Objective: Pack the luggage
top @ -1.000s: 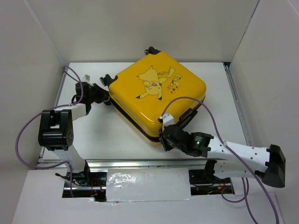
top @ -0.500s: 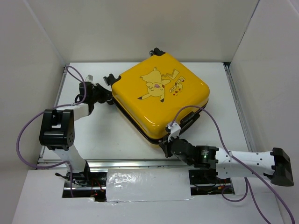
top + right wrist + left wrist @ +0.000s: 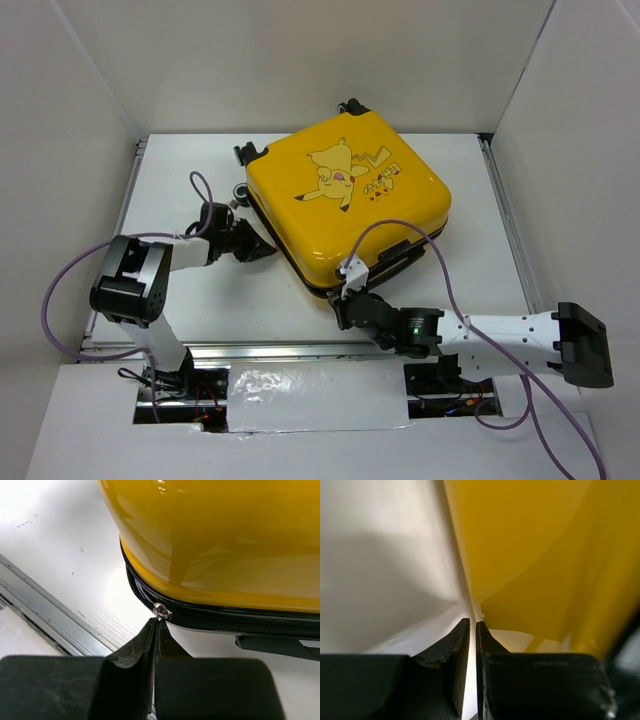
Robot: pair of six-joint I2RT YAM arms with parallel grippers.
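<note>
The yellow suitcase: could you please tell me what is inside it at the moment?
Nothing inside shows. The luggage lies with its lid down, and the right gripper is closed on the zipper pull at its seam. The yellow shell covers whatever it holds.

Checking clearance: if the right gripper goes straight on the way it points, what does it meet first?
The zipper pull on the corner seam of the luggage, just beyond the closed tips of the right gripper. They may already touch; depth is unclear.
</note>
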